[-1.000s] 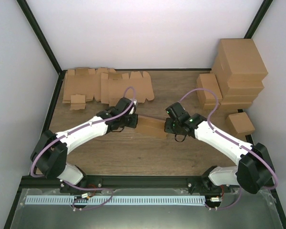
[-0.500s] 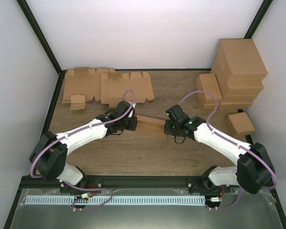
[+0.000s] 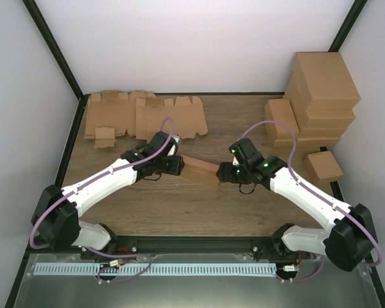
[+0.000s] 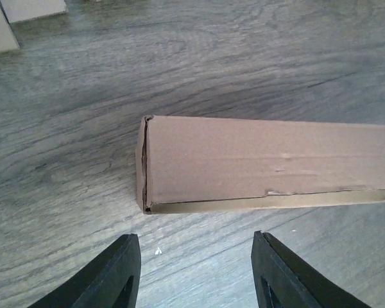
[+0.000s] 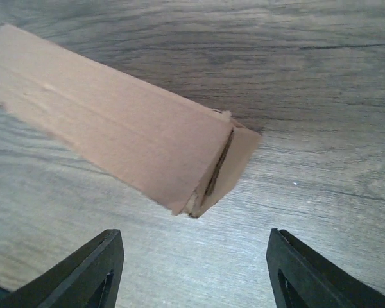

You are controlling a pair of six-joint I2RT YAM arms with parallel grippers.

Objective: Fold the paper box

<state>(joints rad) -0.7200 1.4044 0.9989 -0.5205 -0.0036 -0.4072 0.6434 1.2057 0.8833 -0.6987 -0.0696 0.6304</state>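
The paper box (image 3: 200,169), folded into a small oblong brown shape, lies on the wooden table between the two arms. My left gripper (image 3: 178,165) stands open just short of its left end. In the left wrist view the paper box (image 4: 269,163) rests flat ahead of the left gripper (image 4: 196,236), with bare table between the fingers. My right gripper (image 3: 226,173) is open at the right end. The right wrist view has the closed end of the paper box (image 5: 128,128) ahead of the right gripper (image 5: 194,232), apart from both fingers.
Flat cardboard blanks (image 3: 144,115) lie at the back left. A stack of large brown cartons (image 3: 321,96) stands at the back right, with smaller folded boxes (image 3: 281,122) beside it and one more small box (image 3: 324,165) near the right edge.
Both grippers have gone from shut to open and let go of the paper box, which now lies on the table. Both have drawn back slightly from its ends.
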